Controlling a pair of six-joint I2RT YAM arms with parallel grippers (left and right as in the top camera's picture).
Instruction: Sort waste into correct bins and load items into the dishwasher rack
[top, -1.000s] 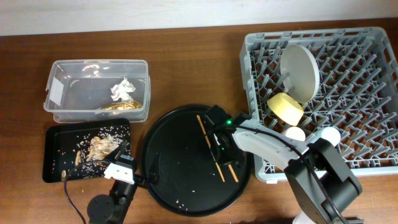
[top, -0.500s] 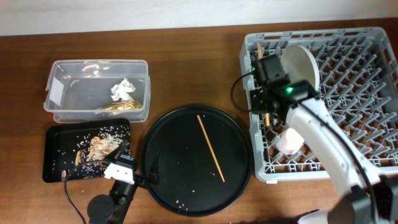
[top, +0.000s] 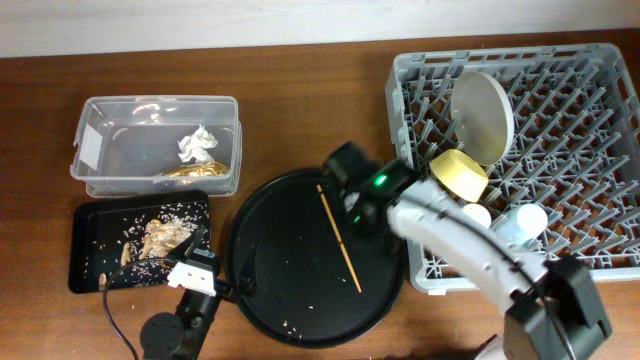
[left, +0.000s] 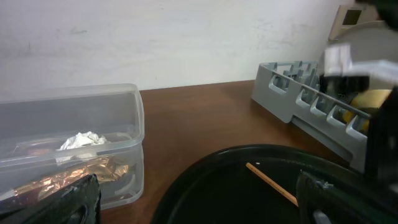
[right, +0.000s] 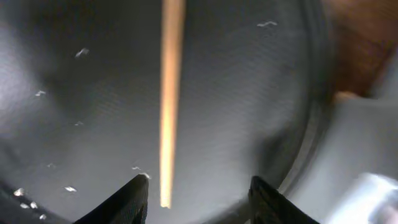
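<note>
Right gripper (right: 199, 200): fingers apart, nothing between them, poised low over the large round black tray (top: 290, 295). In the right wrist view, one wooden chopstick (top: 340, 238) runs down the frame, blurred, and its lower end falls between the two fingertips (right: 127, 198), nearer the left-hand one in that frame; no contact with either finger is evident. Overhead, the right arm (top: 450, 235) reaches in from the lower right across the near corner of the dishwasher rack (top: 400, 100) to the upper right part of the round tray, beside the upper half of the chopstick, which lies flat and slanted on the tray among a few pale crumbs. Left gripper (left: 199, 205): fingers spread wide, empty, held still well above the near left edge of the round tray and facing the far wall. In the rack, a white round plate (top: 482, 115) stands on edge among the pegs, a small yellow bowl (top: 458, 173) leans tilted just below it, and a pink cup (top: 476, 213) and a light-blue cup (top: 522, 220) sit side by side close to the arm. To the left, the clear plastic box (top: 100, 140) holds a crumpled white tissue (top: 198, 145) and a brown-gold wrapper (top: 195, 170). Just in front of it, the black rectangular tray (top: 85, 250) holds tan shredded food scraps (top: 160, 238) and scattered rice-like crumbs. All stand on a brown wooden table (top: 300, 100).
</note>
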